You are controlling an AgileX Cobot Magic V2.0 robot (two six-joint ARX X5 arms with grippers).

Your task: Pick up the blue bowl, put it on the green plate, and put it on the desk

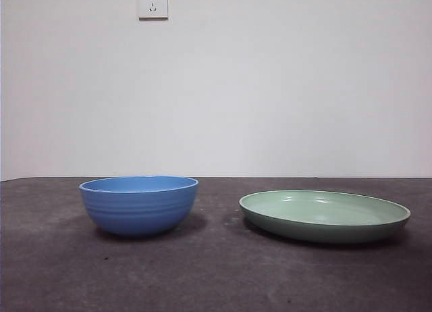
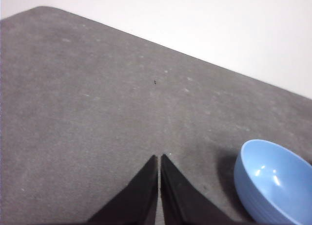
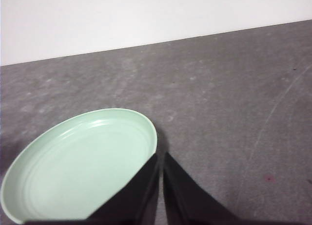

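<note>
The blue bowl (image 1: 139,204) stands upright and empty on the desk (image 1: 216,271) at the left. The green plate (image 1: 324,215) lies flat on the desk at the right, apart from the bowl, and holds nothing. Neither arm shows in the front view. My left gripper (image 2: 159,158) is shut and empty above bare desk (image 2: 97,113), with the blue bowl (image 2: 274,181) off to one side. My right gripper (image 3: 161,157) is shut and empty, its tips over the edge of the green plate (image 3: 80,164).
A white wall with a power socket (image 1: 153,3) stands behind the desk's far edge. Bare desk surface (image 3: 234,113) lies between the bowl and plate and in front of them.
</note>
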